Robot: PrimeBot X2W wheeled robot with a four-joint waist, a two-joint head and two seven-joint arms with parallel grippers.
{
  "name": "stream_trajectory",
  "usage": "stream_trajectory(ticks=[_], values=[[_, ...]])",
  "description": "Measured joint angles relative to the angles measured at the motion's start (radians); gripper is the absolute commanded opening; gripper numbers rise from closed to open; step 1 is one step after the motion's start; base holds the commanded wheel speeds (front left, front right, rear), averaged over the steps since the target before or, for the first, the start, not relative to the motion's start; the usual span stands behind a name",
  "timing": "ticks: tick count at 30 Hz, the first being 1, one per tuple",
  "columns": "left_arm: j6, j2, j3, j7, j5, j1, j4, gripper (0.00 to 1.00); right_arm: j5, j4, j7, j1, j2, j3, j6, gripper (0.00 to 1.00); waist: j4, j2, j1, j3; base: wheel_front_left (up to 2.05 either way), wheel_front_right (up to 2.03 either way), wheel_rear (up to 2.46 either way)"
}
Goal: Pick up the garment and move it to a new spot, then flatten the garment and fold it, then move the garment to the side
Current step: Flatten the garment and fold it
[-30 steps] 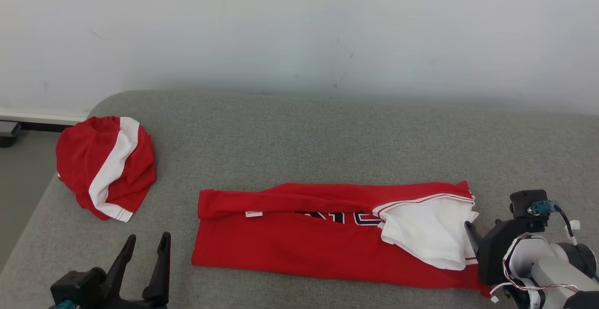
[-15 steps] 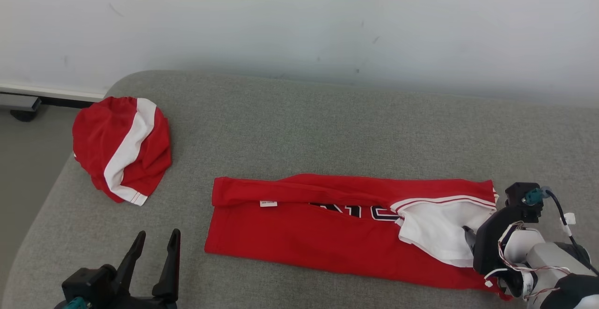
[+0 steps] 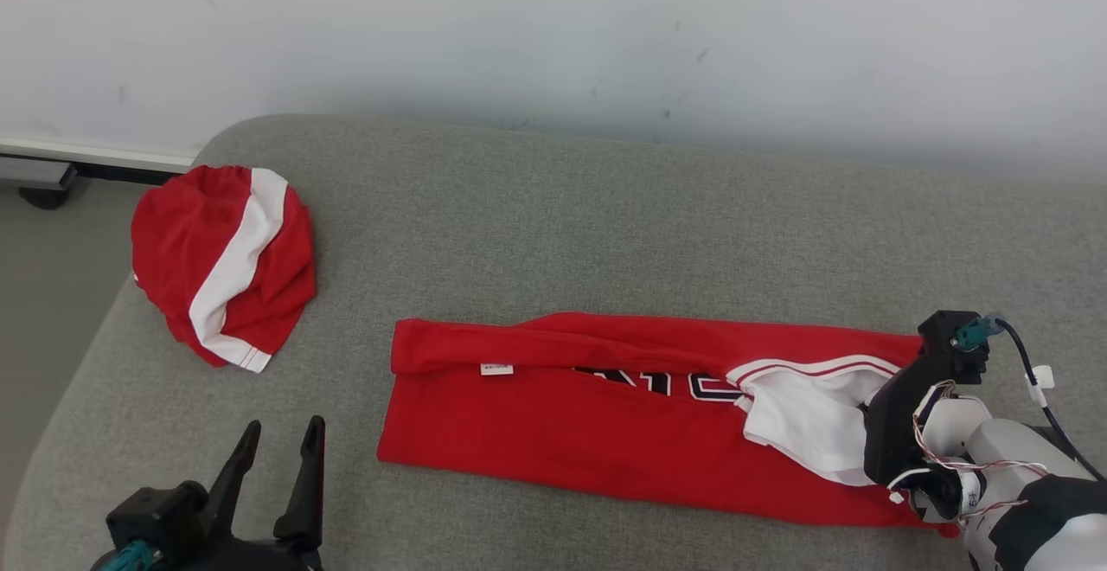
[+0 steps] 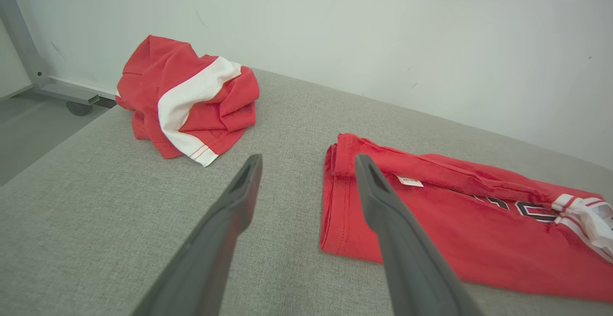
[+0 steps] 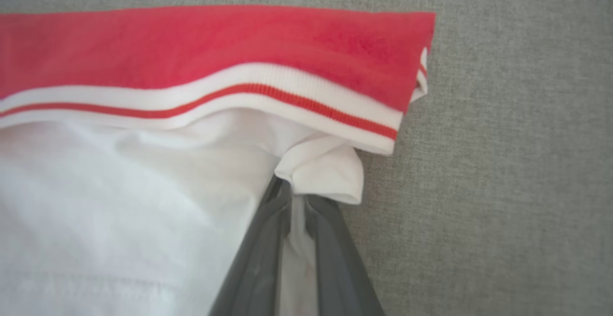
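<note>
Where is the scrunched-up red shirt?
In the head view, the crumpled garment lies at the far left corner of the grey cushion, apart from the folded jersey.

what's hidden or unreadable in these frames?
- Lettering on the folded garment: head view, upper part under the red fold, right end under the white fabric.
- Label: head and left wrist views, too small to read.
- Right gripper fingertips: right wrist view, buried in that fabric; how many layers are pinched is hidden.
- Crumpled garment: bunched up, type unclear.
</note>
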Motion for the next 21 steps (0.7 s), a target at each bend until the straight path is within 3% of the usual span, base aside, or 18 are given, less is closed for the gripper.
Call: stream_trajectory(ticks=[7,14,21], values=[[-0.001,0.001,0.018,0.000,0.000,0.003,0.012,1.00,-0.002,0.029,-0.007,-0.030,-0.007,0.005,0.031,0.00,-0.027,0.0001,0.0001,-0.005,0.00,0.00,0.00],[-0.018,-0.004,0.025,0.000,0.000,0.003,0.021,1.00,-0.027,0.078,-0.027,-0.042,-0.104,0.001,0.045,0.00,-0.071,0.0001,0.0001,-0.017,0.00,0.00,0.00],[-0.027,-0.014,0.021,0.000,0.009,0.003,0.029,1.00,-0.018,0.079,-0.051,-0.055,-0.113,-0.014,0.080,0.00,-0.104,0.0002,0.0001,-0.032,0.00,0.00,0.00]])
